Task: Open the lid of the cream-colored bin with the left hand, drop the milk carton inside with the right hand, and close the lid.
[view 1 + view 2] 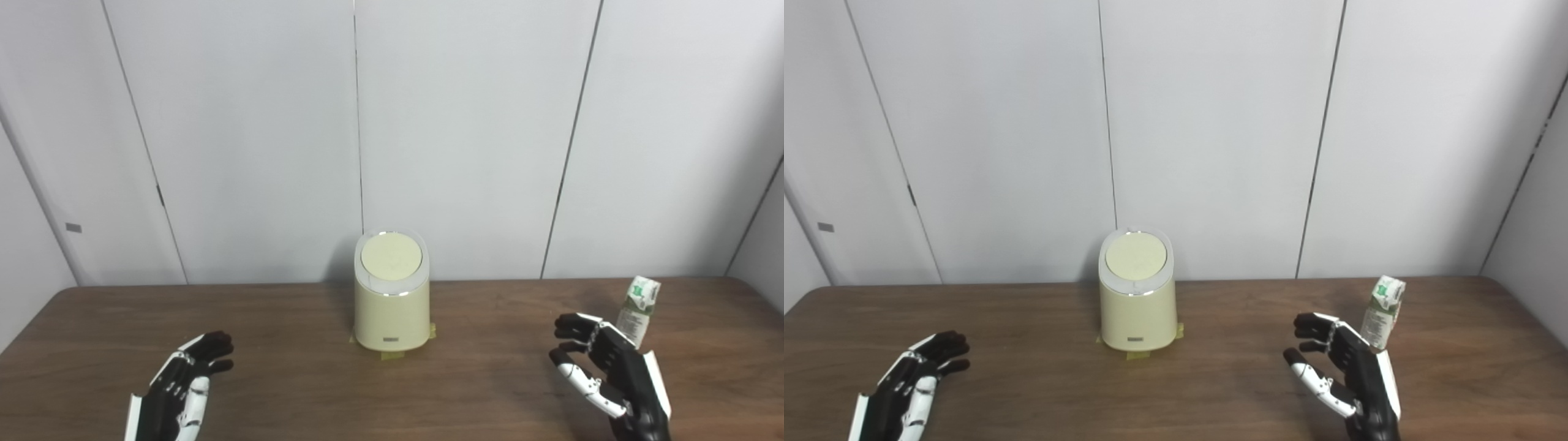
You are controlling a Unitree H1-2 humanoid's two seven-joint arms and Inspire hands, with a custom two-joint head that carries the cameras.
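The cream-colored bin (392, 306) stands upright at the back middle of the wooden table, its round lid (391, 256) down. A small white and green milk carton (638, 310) stands upright at the right side of the table. My right hand (606, 373) hovers just in front and to the left of the carton, open, fingers curled slightly, holding nothing. My left hand (184, 383) hovers at the front left, open and far from the bin.
Yellow tape strips (392, 353) mark the bin's base on the table (306, 367). White wall panels rise close behind the bin. The table's right rear corner (744, 282) lies just past the carton.
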